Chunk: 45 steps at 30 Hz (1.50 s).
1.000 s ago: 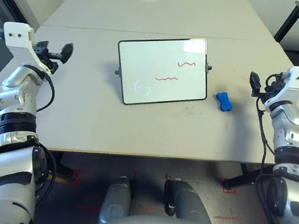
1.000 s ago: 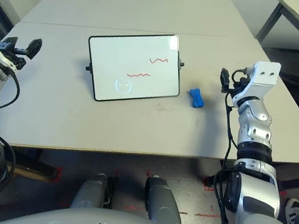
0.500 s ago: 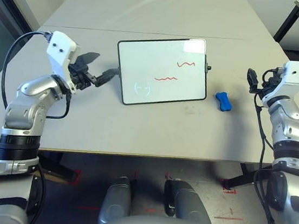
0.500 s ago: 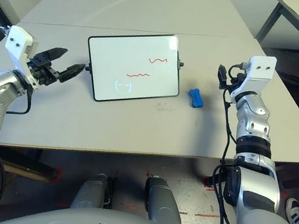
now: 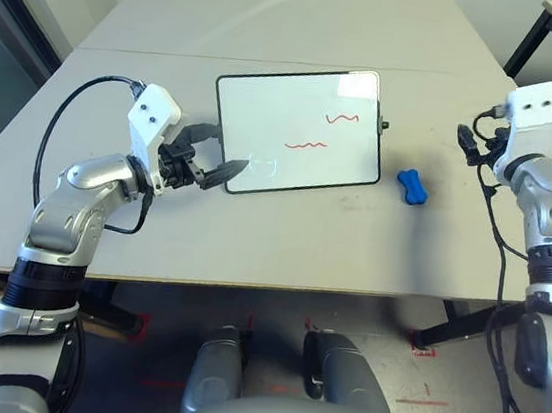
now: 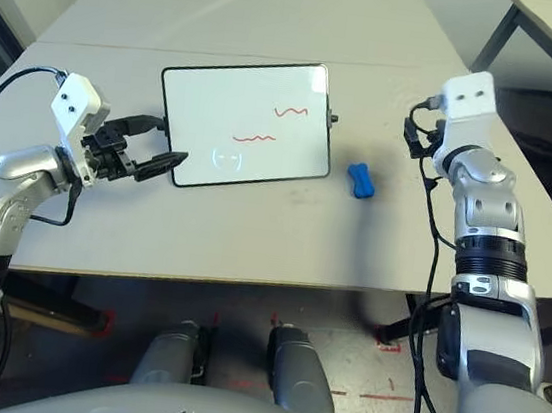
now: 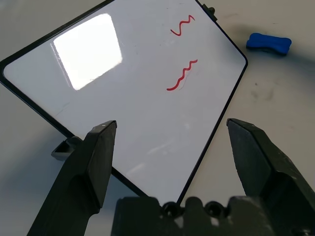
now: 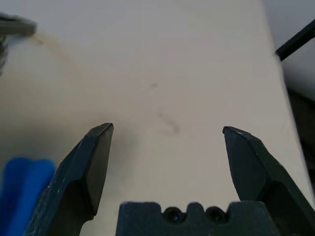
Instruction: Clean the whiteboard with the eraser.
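Head-camera views show the whiteboard [image 5: 298,129] propped at an angle near the middle of the table [image 5: 254,224], two red squiggles and a faint circular mark being seen on its surface. The eraser [image 5: 413,187] is placed on the table just beside the board's right edge, apart from it. The left arm is bent at the elbow and reached inward across the table, so that the left gripper [image 5: 212,156] is held at the board's near left corner with its two black fingers spread wide and nothing gripped between them. The right arm is raised upright at the table's right edge, and the right gripper [image 8: 165,147] is kept parted and empty over bare table, well apart from the eraser
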Available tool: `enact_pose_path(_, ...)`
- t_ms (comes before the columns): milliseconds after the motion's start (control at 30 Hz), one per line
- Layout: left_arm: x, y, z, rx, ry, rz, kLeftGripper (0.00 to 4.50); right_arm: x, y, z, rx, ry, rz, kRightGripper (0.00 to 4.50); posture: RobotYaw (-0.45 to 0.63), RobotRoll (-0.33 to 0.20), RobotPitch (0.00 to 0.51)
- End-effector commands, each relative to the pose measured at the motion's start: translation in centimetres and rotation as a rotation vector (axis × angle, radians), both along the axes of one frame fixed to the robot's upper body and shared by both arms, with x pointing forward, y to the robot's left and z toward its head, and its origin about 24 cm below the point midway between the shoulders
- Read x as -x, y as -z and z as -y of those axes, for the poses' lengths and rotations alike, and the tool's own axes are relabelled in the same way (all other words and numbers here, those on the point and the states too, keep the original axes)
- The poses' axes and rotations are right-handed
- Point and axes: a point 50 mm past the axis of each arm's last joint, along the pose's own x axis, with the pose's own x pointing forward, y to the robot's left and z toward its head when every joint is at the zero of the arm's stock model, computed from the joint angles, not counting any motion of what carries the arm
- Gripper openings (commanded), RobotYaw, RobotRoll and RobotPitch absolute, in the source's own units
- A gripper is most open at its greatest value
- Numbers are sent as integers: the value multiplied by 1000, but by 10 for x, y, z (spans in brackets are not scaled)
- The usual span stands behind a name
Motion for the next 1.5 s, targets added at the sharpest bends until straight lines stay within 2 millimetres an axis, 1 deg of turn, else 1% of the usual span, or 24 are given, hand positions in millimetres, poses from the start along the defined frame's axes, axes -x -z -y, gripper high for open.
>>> enact_pose_path(33,-1,6,4,-15,19,-20,4500,6,-6,-6,-58,16,-161,4476,-87,0,74)
enact_pose_path(167,1,9,6,-21,33,-30,4500,10,-11,-16,-180,74,-297,4476,-87,0,74)
enact_pose_path(333,0,11,7,-19,32,-32,4500,11,-10,-29,-277,108,-422,4476,-87,0,74)
enact_pose_path(400,0,12,8,-17,35,-35,4500,10,-3,-37,-293,94,-473,4476,-93,0,76)
enact_pose_path(467,0,13,10,-15,37,-38,4500,7,5,-41,-271,98,-506,4476,-89,0,77)
enact_pose_path(833,2,15,11,-12,32,-40,4500,-5,19,-38,-233,121,-540,4476,-75,0,85)
enact_pose_path(1033,2,15,11,-12,33,-41,4500,-9,26,-40,-231,126,-545,4476,-75,0,88)
enact_pose_path(1233,1,15,12,-14,35,-40,4500,-10,34,-44,-230,132,-557,4476,-77,0,88)
enact_pose_path(1467,0,15,12,-18,35,-37,4500,-9,39,-42,-217,146,-567,4476,-78,0,86)
enact_pose_path(1500,-1,15,12,-18,35,-36,4500,-9,40,-41,-215,150,-568,4289,-78,0,86)
